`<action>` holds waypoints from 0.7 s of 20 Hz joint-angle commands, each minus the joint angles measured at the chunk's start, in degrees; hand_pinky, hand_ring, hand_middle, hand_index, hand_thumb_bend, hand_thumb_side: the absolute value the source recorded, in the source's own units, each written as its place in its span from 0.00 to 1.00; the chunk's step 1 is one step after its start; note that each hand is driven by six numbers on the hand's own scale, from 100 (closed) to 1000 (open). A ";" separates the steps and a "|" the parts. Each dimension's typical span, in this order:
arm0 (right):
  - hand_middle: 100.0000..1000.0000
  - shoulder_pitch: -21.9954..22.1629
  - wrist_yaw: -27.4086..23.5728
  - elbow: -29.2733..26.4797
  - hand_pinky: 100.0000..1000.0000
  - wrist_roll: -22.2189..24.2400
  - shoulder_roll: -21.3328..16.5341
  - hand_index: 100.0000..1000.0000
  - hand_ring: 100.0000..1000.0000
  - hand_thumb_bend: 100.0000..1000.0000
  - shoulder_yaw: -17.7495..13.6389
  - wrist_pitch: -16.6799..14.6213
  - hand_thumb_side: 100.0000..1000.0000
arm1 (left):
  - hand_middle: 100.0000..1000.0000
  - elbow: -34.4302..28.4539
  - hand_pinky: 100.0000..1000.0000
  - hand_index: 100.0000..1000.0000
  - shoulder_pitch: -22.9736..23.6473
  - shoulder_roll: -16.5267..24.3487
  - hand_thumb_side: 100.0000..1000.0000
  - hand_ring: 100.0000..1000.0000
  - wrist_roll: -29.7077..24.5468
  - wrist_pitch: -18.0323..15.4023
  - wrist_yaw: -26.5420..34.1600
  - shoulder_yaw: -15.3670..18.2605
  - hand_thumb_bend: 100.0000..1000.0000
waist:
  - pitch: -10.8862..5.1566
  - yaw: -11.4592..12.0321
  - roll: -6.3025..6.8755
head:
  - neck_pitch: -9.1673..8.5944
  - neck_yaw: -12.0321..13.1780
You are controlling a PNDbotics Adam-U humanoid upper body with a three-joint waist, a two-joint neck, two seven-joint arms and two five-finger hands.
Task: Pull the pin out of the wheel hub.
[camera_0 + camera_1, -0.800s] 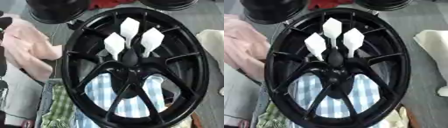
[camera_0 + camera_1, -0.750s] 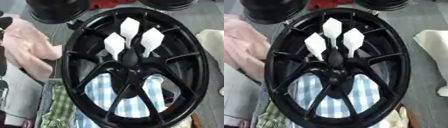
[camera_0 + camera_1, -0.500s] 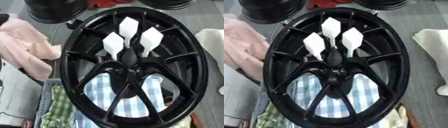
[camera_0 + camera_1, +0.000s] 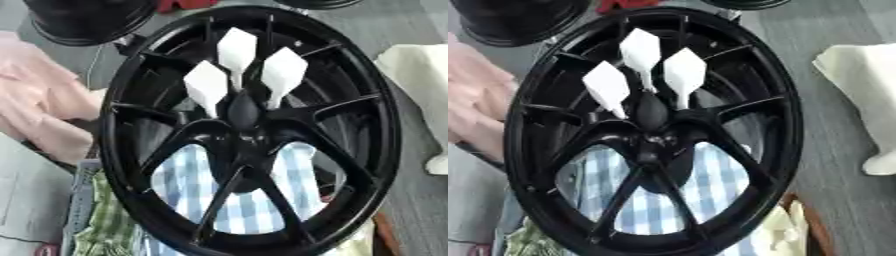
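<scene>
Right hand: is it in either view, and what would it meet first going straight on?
Neither hand shows in either view, so its line cannot be judged. In view is the black wheel hub, with the white-finned pin standing at its centre.

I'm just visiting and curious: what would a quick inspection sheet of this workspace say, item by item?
Surface: grey top, mostly covered.
Job's things: black wheel hub; the white vaned pin stands in its centre.
Clutter: blue checked cloth under the spokes, pink cloth at left, cream cloth at right, green checked cloth.
Hands: nothing seen.
Cables: a thin pale one beside the pink cloth.
Surroundings: another black wheel beyond.
</scene>
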 commanded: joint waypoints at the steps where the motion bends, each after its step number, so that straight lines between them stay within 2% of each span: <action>1: 0.61 0.30 1.02 -1.05 0.77 -0.63 -0.36 0.70 0.68 0.00 -0.50 -0.11 0.28 | 0.67 -0.86 0.83 0.80 -1.21 6.79 0.60 0.69 -2.32 0.49 -1.37 -0.20 0.00 | -0.62 -0.06 -0.12 | -0.86 -0.47; 3: 0.61 0.35 1.27 -1.05 0.77 -0.81 -0.30 0.70 0.68 0.00 -0.44 -0.10 0.29 | 0.68 -0.86 0.82 0.81 -1.42 7.32 0.57 0.72 -2.88 0.69 -1.36 -0.25 0.00 | -0.58 -0.08 -0.10 | -0.87 -0.53; 5: 0.61 0.67 1.80 -1.05 0.77 -0.99 -0.33 0.70 0.68 0.00 -0.52 -0.02 0.29 | 0.68 -0.86 0.82 0.81 -2.75 8.95 0.56 0.72 -3.96 1.67 -2.26 -1.74 0.00 | -0.35 -0.36 0.54 | -0.96 -0.85; 11: 0.61 1.37 3.23 -1.05 0.77 -1.33 -0.05 0.70 0.67 0.00 0.06 0.38 0.30 | 0.70 -0.86 0.82 0.82 -10.26 16.89 0.58 0.74 -8.87 6.08 -7.10 -9.64 0.00 | -0.27 -0.85 0.96 | -0.53 -1.56; 14: 0.61 1.51 3.74 -1.05 0.77 -1.30 -0.18 0.70 0.67 0.00 0.53 0.52 0.30 | 0.70 -0.86 0.82 0.82 -13.89 20.94 0.62 0.75 -11.36 6.53 -9.60 -13.69 0.00 | -0.18 -1.24 1.04 | -0.04 -1.52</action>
